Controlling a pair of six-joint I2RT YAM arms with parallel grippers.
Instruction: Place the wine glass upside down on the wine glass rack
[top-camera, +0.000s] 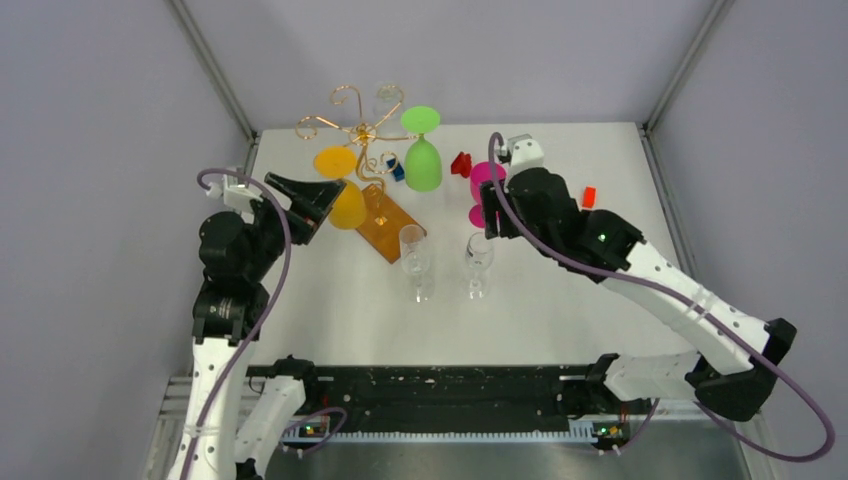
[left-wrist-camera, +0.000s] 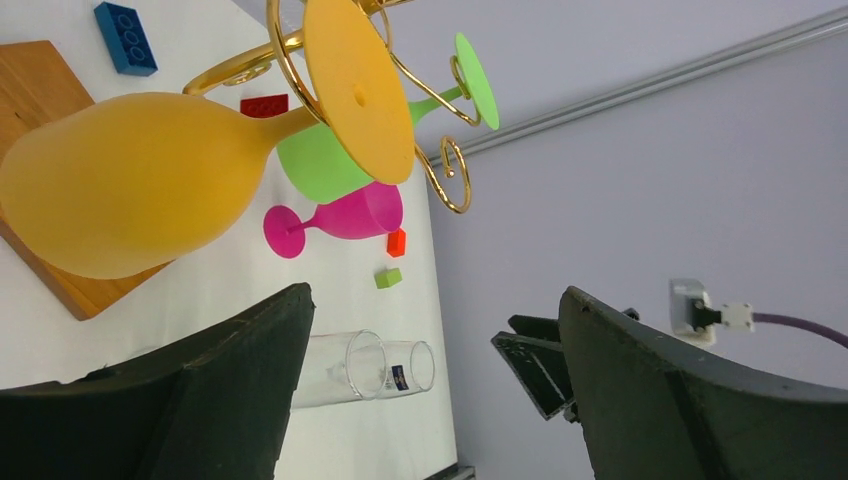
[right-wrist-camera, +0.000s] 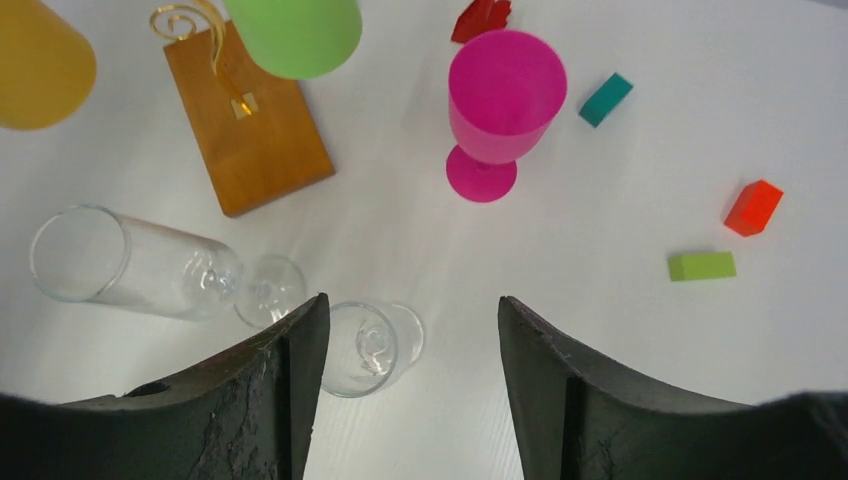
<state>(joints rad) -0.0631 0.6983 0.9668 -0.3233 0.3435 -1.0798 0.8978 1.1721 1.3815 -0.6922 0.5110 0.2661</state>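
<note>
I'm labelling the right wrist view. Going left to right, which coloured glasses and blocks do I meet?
Orange glass → green glass → pink glass → teal block → green block → red block.

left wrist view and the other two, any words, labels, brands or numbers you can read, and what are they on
No text is readable in any of the three views.
One label, too small to read: a small dark sticker on the clear glass, seen in the left wrist view.
Nothing else shows any writing, numbers or signs.
</note>
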